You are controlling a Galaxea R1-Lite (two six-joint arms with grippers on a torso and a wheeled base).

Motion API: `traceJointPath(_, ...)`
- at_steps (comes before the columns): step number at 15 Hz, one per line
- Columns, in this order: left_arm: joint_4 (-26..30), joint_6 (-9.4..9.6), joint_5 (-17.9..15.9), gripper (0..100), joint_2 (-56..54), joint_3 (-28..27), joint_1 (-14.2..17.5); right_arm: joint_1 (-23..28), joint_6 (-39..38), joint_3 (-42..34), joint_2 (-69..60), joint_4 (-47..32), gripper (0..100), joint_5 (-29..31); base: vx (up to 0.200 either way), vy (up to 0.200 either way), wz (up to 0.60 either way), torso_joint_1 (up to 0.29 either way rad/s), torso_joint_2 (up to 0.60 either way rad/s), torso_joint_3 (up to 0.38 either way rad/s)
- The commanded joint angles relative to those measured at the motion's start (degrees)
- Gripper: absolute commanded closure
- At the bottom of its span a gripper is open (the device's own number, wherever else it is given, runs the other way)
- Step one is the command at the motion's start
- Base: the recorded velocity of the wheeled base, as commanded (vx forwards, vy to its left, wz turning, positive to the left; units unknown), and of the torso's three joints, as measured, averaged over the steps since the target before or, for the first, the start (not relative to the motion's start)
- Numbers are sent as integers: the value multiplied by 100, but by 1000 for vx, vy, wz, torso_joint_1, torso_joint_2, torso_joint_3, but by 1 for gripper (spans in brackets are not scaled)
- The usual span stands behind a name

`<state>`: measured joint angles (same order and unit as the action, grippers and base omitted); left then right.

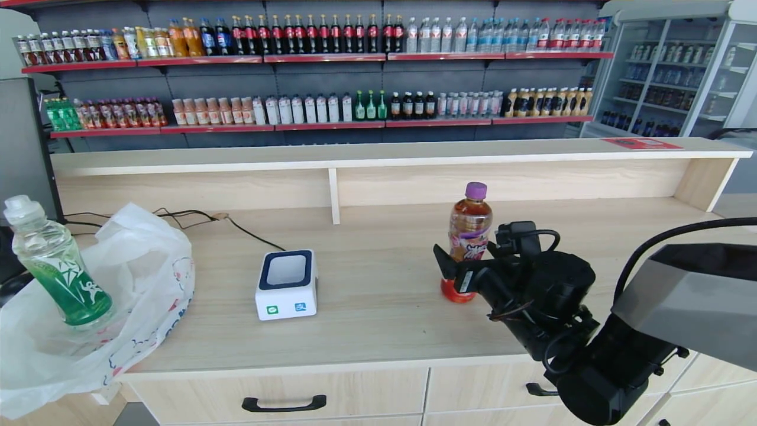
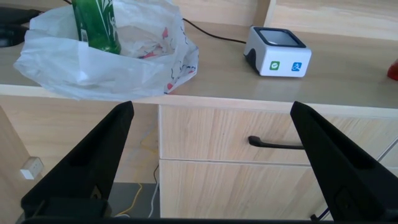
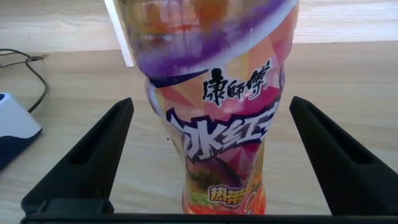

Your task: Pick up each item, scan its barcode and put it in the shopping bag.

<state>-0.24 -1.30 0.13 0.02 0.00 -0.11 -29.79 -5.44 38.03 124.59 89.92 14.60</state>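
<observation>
Right wrist view puts the right tool [image 3: 211,106], fingers spread apart, around the purple-capped plastic bottle of orange tea [image 3: 214,143] on the pale wooden surface [image 3: 74,162], where a skewed squeeze could topple it.

The pale wooden worktop [image 1: 378,313] bears a crumpled white plastic shopping bag [image 1: 148,266] at left, a white-and-navy scanner box [image 1: 287,284] centrally, and an upright purple-capped orange drink bottle [image 1: 469,236] at right.

purple-capped tea bottle [image 1: 470,236] upright mid-counter; green bottle [image 1: 56,266] standing in white bag [image 1: 155,260]; scanner [image 1: 287,284] between.
</observation>
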Motion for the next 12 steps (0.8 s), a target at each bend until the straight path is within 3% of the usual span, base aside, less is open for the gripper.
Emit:
traceJointPath(1,-2,-1,4,0,-2,0,2,-9,-1,240,162,8,0,51,0,0,0,0,0,0)
traceJointPath(12,-28,-1,4,0,-2,0,2,-35,-1,503,347,8,0,148,0,0,0,0,0,0)
